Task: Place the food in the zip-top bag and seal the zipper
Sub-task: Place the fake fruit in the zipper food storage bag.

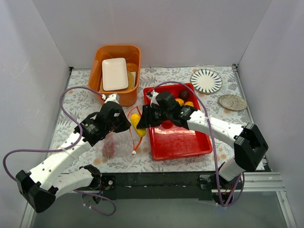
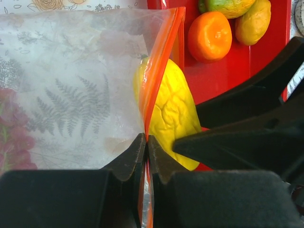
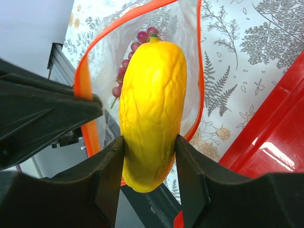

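Right claw (image 3: 148, 148) around one yellow fruit (image 3: 152, 104)

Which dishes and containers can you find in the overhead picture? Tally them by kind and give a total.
Orange bin: 1
Red tray: 1
Plates: 2 (white rectangular plate, striped round plate)
Clear zip-top bag: 1
Speckled round mat: 1
Total: 6

Yellow fruit (image 3: 152, 118) (mango, perhaps) at bag (image 2: 71, 95)
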Motion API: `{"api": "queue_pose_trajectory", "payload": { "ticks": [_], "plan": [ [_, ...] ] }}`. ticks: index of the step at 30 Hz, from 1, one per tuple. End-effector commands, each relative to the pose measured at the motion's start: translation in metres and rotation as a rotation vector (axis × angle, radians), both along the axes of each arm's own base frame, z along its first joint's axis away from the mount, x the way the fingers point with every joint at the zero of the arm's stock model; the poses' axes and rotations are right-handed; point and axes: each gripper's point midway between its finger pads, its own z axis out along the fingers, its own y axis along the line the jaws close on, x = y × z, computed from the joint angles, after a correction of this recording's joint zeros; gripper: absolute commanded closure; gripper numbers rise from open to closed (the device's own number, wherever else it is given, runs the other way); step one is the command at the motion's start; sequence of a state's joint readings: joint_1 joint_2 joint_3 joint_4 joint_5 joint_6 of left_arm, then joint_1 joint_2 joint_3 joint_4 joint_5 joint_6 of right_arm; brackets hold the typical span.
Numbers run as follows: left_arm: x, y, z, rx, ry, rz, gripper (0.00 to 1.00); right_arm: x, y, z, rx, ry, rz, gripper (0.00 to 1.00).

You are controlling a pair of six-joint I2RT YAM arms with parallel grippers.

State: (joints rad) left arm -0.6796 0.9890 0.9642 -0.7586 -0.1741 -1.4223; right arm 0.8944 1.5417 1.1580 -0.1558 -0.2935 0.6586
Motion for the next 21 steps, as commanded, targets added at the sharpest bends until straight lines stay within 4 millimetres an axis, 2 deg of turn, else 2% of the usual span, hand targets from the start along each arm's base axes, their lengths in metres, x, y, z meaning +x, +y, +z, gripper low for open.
{"api": "queue_pose_trajectory", "payload": {
  "ticks": [1, 10, 14, 16, 17, 21],
  "plan": [
    [0.001, 0.0, 0.025, -0.024, -0.05, -0.013, 0.95, 0.011, 0.009, 0.018, 0.013, -0.04, -0.026, 0.88],
    [0.002, 0.003, 0.029, -0.013, -0.065, -0.008, 0.95, 0.015, 0.019, 0.019, 0.025, -0.03, -0.017, 0.78],
    [0.003, 0.004, 0.032, -0.012, -0.068, -0.002, 0.95, 0.015, 0.023, 0.02, 0.017, -0.038, -0.015, 0.65],
    [0.003, 0.004, 0.034, -0.015, -0.073, -0.001, 0.95, 0.017, 0.02, 0.02, 0.007, -0.046, -0.035, 0.63],
    [0.004, 0.004, 0.034, -0.015, -0.075, -0.002, 0.95, 0.018, 0.019, 0.02, 0.003, -0.048, -0.047, 0.57],
    [0.003, 0.005, 0.031, -0.008, -0.07, 0.002, 0.95, 0.019, 0.01, 0.027, 0.016, -0.083, -0.077, 0.44]
  ]
}}
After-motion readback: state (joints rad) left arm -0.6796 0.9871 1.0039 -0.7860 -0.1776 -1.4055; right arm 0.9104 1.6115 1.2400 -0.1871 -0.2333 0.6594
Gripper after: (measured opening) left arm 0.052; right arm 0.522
